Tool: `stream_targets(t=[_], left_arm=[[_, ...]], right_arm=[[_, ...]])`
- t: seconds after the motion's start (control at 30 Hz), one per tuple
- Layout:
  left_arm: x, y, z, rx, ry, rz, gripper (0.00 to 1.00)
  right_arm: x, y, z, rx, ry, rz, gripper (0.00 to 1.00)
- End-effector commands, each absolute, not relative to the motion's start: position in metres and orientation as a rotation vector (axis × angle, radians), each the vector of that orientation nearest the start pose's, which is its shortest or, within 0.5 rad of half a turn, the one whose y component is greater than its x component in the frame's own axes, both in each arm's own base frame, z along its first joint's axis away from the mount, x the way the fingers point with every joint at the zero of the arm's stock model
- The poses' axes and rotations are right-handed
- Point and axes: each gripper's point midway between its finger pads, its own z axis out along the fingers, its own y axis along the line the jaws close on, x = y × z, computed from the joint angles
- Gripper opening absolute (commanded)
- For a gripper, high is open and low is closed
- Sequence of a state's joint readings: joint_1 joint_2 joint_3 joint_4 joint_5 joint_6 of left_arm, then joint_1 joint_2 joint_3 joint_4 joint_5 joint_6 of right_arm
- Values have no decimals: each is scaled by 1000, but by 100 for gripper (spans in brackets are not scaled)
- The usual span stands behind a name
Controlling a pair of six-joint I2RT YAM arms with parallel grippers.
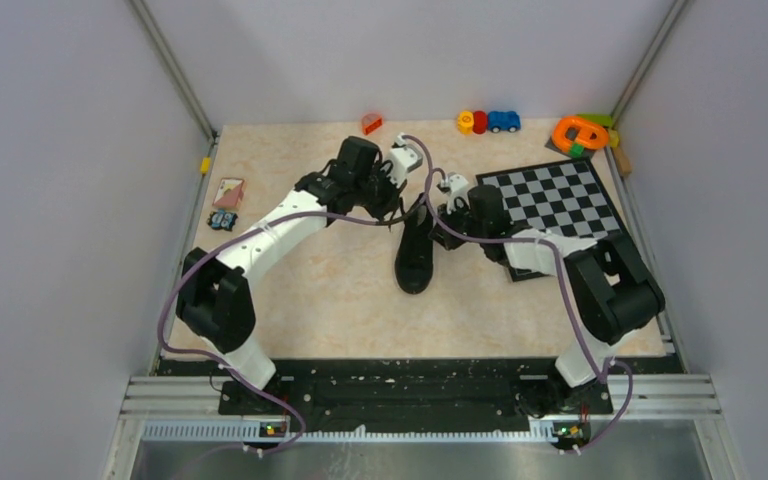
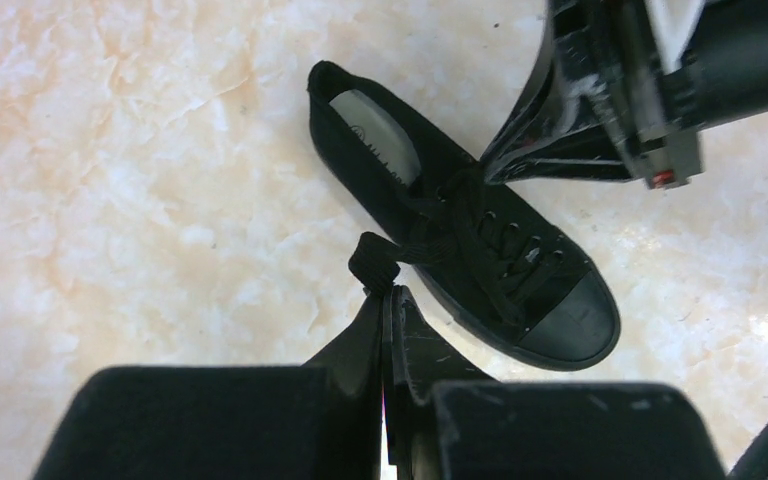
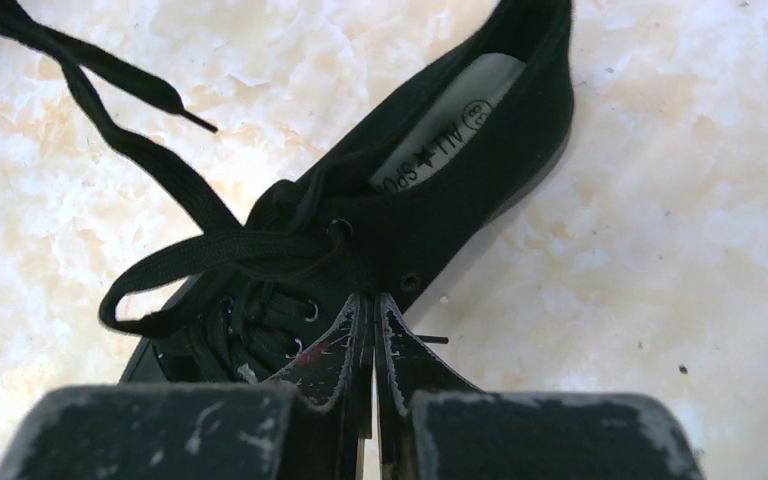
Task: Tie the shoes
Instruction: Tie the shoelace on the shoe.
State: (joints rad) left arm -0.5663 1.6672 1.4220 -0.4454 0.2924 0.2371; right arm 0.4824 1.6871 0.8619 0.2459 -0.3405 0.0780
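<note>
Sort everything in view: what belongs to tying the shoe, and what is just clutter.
Job: black sneaker, its laces, left claw, right claw.
Clutter: chessboard, toy car, orange toy, cards.

Left gripper [image 2: 388, 297] pinching lace loop [image 2: 371, 262] beside sneaker [image 2: 565, 312].

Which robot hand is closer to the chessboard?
Right. The right gripper sits just left of the chessboard; the left gripper is farther left, across the sneaker's laces.
</note>
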Motion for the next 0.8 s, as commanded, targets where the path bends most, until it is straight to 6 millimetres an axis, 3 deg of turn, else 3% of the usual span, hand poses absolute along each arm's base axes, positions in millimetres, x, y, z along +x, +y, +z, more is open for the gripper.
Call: stream_targets(t=[0.0, 0.17, 0.33, 0.4, 0.57, 0.77], left_arm=[[376, -264, 190, 1050, 2054, -329, 0], [381, -256, 185, 1029, 2078, -272, 0], [390, -241, 180, 937, 2112, -174, 0], [394, -227, 173, 885, 2142, -83, 0], [393, -200, 151, 768, 2238, -53, 0], [394, -159, 144, 622, 2281, -27, 0]], right_arm=[[374, 248, 120, -503, 1981, 653, 0], [379, 215, 138, -326, 1992, 640, 0], [380, 176, 134, -155, 2063, 522, 0], [377, 167, 130, -102, 2087, 498, 0], [369, 148, 118, 12, 2142, 423, 0], [360, 123, 113, 122, 2159, 324, 0]])
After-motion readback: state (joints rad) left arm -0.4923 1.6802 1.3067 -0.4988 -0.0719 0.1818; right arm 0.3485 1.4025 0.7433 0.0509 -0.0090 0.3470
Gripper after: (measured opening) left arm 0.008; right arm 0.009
